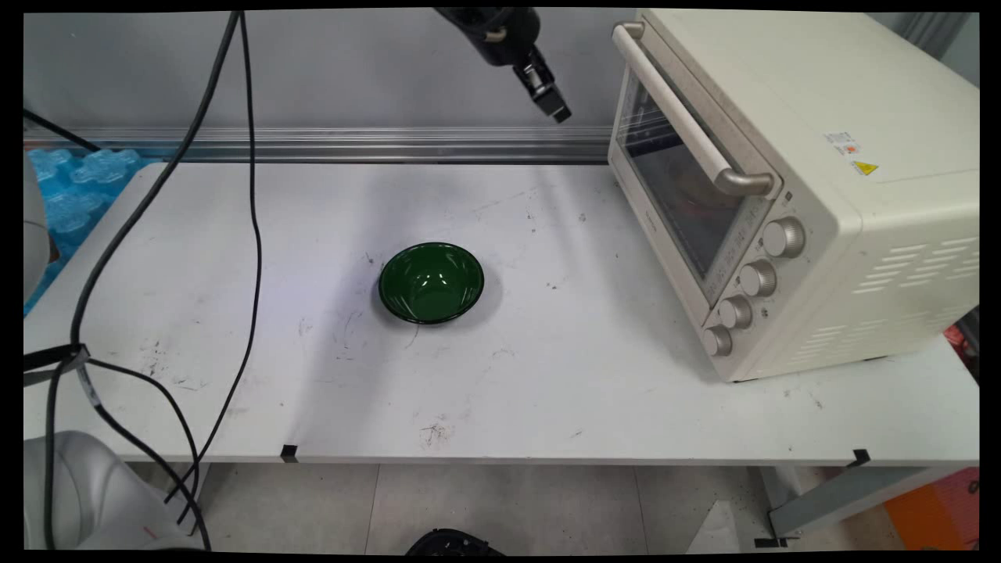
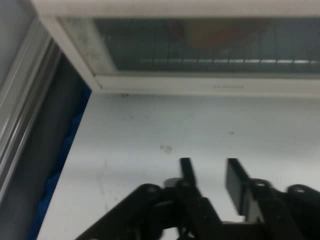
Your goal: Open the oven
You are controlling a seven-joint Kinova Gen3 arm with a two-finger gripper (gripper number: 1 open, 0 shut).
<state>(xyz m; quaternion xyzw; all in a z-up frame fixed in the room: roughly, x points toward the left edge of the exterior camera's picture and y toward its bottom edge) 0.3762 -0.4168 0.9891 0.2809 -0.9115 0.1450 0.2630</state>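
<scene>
Your gripper (image 1: 557, 109) hung high over the far side of the tabletop (image 1: 547, 375), near the top edge of the main view and just left of the toaster oven (image 1: 790, 188). It tilted down toward the oven's glass door (image 1: 676, 180). From the hand view, the jaws stood apart with a clear gap between the two fingers (image 2: 186, 170), and they held nothing. That view looked down on bare white tabletop (image 2: 200, 130) with the lower edge of the oven door (image 2: 200, 50) across the top. The oven door was closed, its handle (image 1: 680, 117) running along the upper edge. A dark green bowl (image 1: 431, 282) sat upright near the middle of the tabletop, well apart from the gripper and left of the oven. Black cables (image 1: 250, 195) hung down on the left side.
</scene>
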